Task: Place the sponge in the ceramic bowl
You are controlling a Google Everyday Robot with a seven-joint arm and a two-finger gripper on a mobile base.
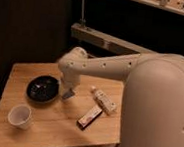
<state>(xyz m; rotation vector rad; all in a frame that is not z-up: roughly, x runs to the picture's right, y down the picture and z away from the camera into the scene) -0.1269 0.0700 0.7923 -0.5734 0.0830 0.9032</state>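
Observation:
The black ceramic bowl sits on the left part of the wooden table. Just right of its rim, a blue-grey sponge hangs tilted under the end of my white arm. My gripper is at the sponge, directly beside the bowl's right edge and well above the tabletop. The arm's wrist is above the gripper.
A small white cup stands at the table's front left. A long dark-and-tan box lies right of centre, and a white-labelled packet lies behind it. The arm's bulky white body fills the right side. Dark shelving stands behind.

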